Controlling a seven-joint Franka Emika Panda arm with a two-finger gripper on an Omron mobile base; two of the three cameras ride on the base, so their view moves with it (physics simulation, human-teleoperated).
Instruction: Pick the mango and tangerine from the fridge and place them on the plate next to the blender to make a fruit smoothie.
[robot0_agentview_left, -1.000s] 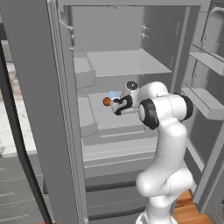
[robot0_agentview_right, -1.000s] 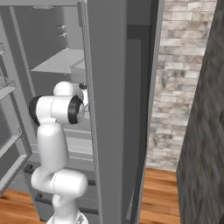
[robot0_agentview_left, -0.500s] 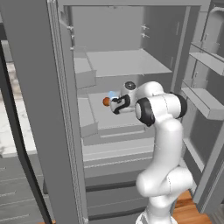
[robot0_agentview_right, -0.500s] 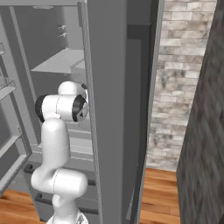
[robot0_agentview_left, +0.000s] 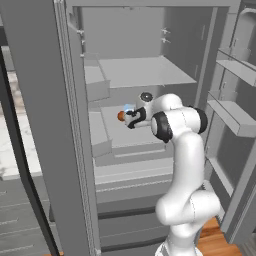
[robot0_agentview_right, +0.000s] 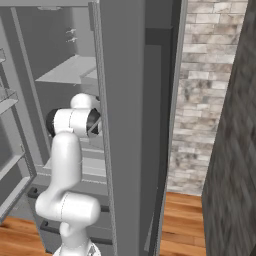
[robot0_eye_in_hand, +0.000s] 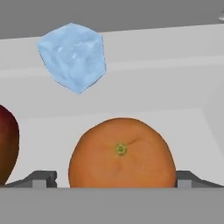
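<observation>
Now reaching deep into the open fridge (robot0_agentview_left: 150, 75), with the hand (robot0_agentview_left: 131, 118) at the middle shelf (robot0_agentview_left: 125, 137) and an orange fruit just at its tips. Seen from the hand view, the tangerine (robot0_eye_in_hand: 121, 153) sits a little off centre between the two fingertips (robot0_eye_in_hand: 40, 178), one either side of it, apart from its skin as far as can be told; so the hand stands wide, not yet closed on anything. To one side, cut by the frame edge, a dark red fruit, probably the mango (robot0_eye_in_hand: 8, 148), close beside the tangerine. Behind and above, a pale blue ice cube (robot0_eye_in_hand: 72, 56), seemingly tipped on a corner.

Likely step in hand: closing on the tangerine.

Risks from here:
- Round, smooth fruit; a pinch off its widest line could squirt it forward along the shelf or into the mango.
- Closing too near the front of the fruit would give a shallow grip, likely to slip on the way out.
- Mango close by; a finger drifting sideways could nudge it and set it rolling.
- Tight fridge; pulling back carelessly could knock the fruit loose against the shelf above or the door frame
</observation>
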